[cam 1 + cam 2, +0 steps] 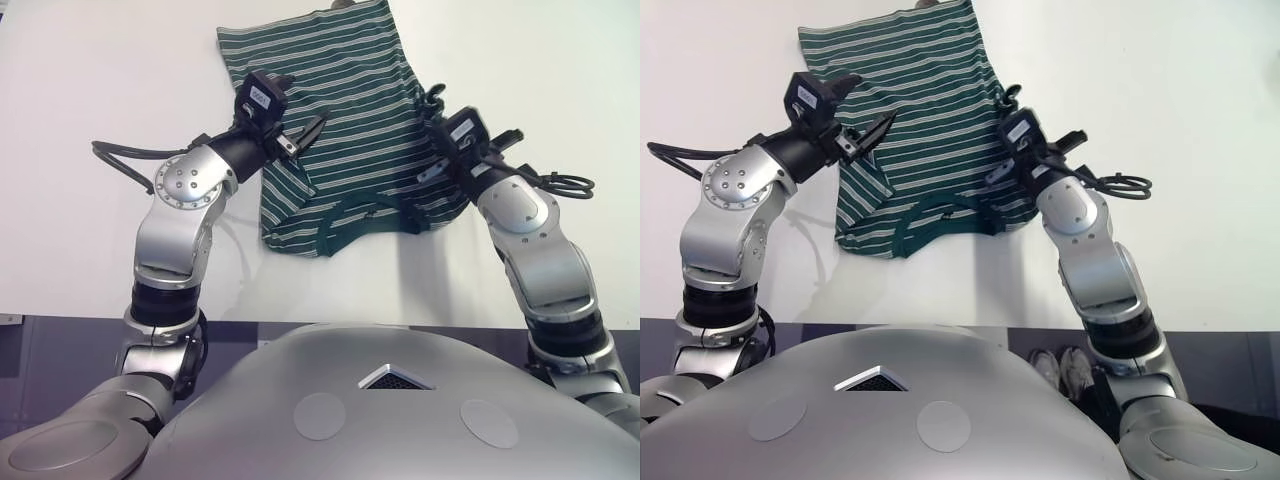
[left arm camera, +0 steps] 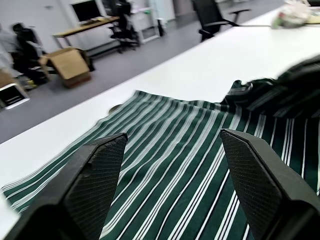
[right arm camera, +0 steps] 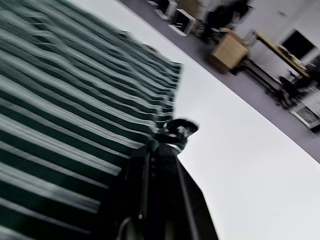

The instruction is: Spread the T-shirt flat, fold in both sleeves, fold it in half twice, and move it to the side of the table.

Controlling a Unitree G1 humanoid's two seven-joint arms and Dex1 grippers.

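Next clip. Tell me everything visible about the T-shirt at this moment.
The T-shirt is soft-looking dark green cloth with thin white stripes and a plain green collar. It lies on the white table with its collar toward the robot and its hem on the far side. Its left side is folded inward, so it looks narrow. The left gripper hovers open over that fold. The right gripper looks shut on the bunched right edge.

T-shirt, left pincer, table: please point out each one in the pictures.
T-shirt (image 1: 365,110): left eye view, on the striped middle.
left pincer (image 2: 172,136): left wrist view, midway between its fingertips.
table (image 1: 100,80): left eye view, on bare white top.
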